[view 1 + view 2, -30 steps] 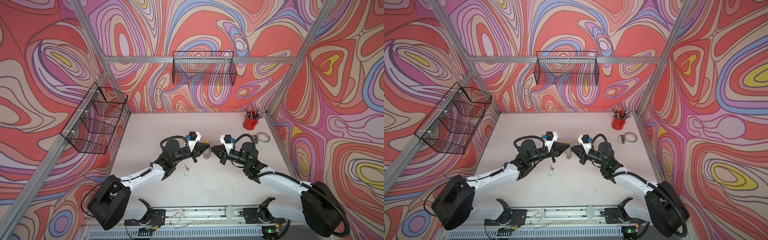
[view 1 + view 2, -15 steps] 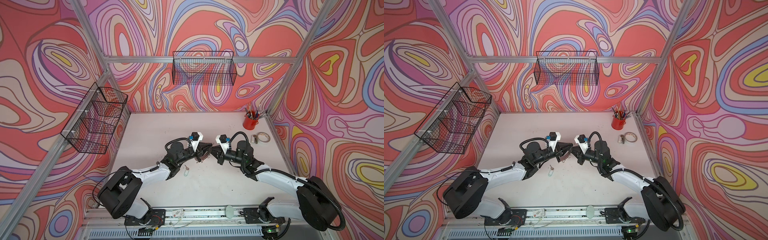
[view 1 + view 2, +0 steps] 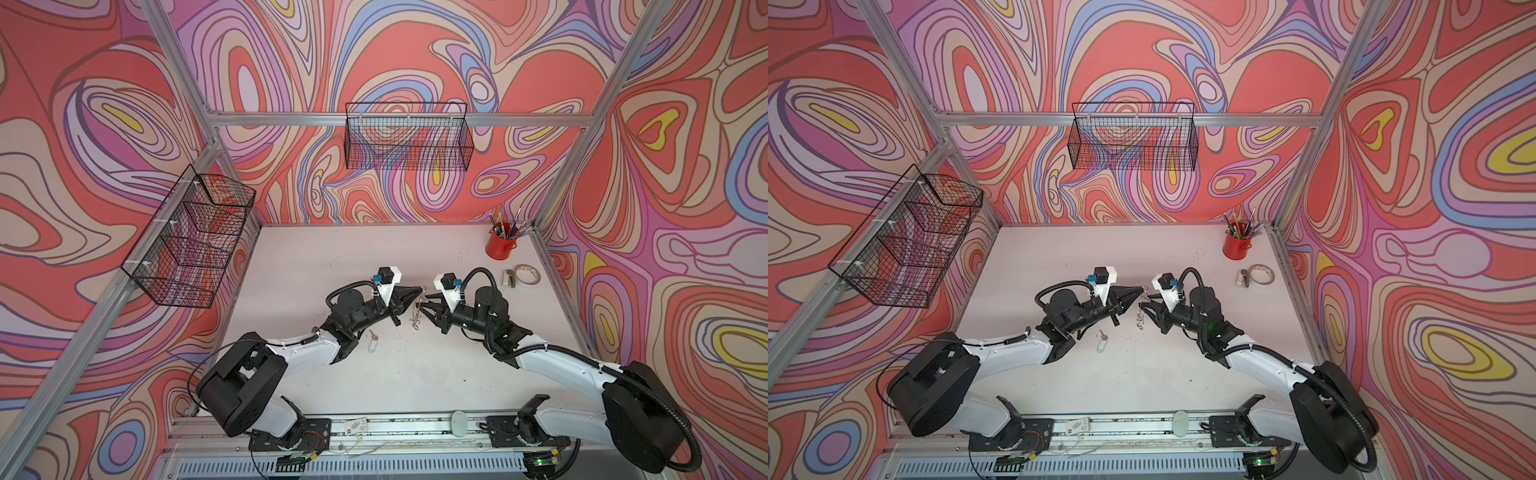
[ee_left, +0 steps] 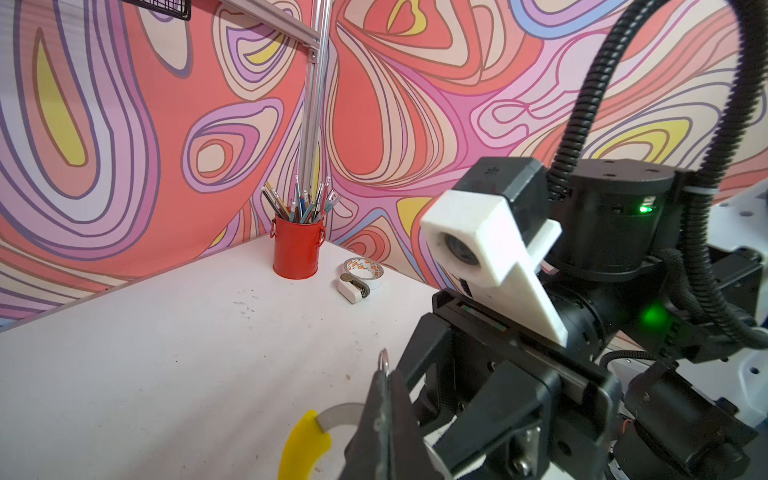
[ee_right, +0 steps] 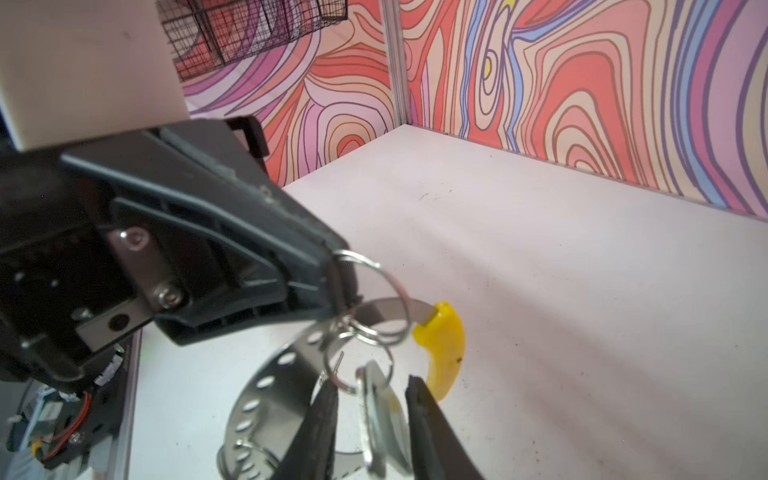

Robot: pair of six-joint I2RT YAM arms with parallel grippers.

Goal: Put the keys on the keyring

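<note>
Grey perforated keyring (image 5: 282, 386) with yellow sleeve (image 5: 442, 345) aloft, tagged key (image 5: 376, 411) at its wire loops; other key (image 3: 372, 341) flat on table (image 3: 332, 257).

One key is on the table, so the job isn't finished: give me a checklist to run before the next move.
1. Left end effector shut on the keyring: ok.
2. Right end effector jaws apart, either side of the hanging key: ok.
3. Hanging key fully threaded onto the keyring: cannot tell.
4. Second key on the keyring: not ok; it lies on the table.
5. Keyring lifted off the table: ok.
</note>
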